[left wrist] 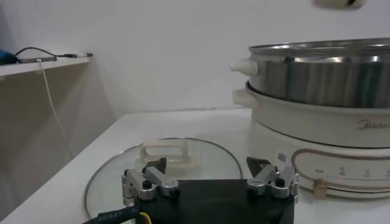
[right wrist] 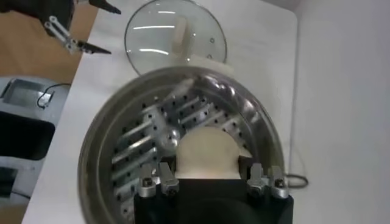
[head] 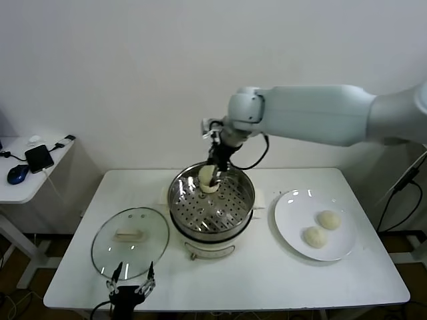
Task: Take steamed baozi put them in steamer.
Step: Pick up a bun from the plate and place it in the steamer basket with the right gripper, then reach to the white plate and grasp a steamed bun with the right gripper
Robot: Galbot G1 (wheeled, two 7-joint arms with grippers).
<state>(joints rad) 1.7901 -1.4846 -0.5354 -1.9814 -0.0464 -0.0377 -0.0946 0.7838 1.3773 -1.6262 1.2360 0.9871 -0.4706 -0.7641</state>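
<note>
Black fingers stand spread wide on the left gripper [head: 132,289], at about 7 o'clock on the white table [head: 267,283], right at the near edge. It holds nothing and waits there. Just past it lies the glass lid [head: 130,241] with its white knob, flat on the table.

Next comes the steamer [head: 211,203], the big shiny pot in the middle of the table. Its tray with holes already has one bun on it, at the far side just under the bun the robot is carrying. At 3 o'clock sits the white plate [head: 293,233] with two steamed baozi [head: 321,228] resting on it, close together.

Farther back, at 12 o'clock over the pot, the right gripper [head: 215,175] hangs down from the long white arm. Its fingers are only partly closed, squeezing one baozi [right wrist: 206,153] from both sides. The bun is inside the pot's rim at the far side, low over the tray. I cannot tell if it touches the tray yet.

What could go wrong? If the fingers let go too high, the bun may drop, bounce and roll on the slippery steel. If it is set too near the far wall, it may squash against the side. A soft bun could also stick to a finger and lift back up with it.

The bun is round like a ball, so it has no real long side. It hangs down below the fingers toward the tray.
</note>
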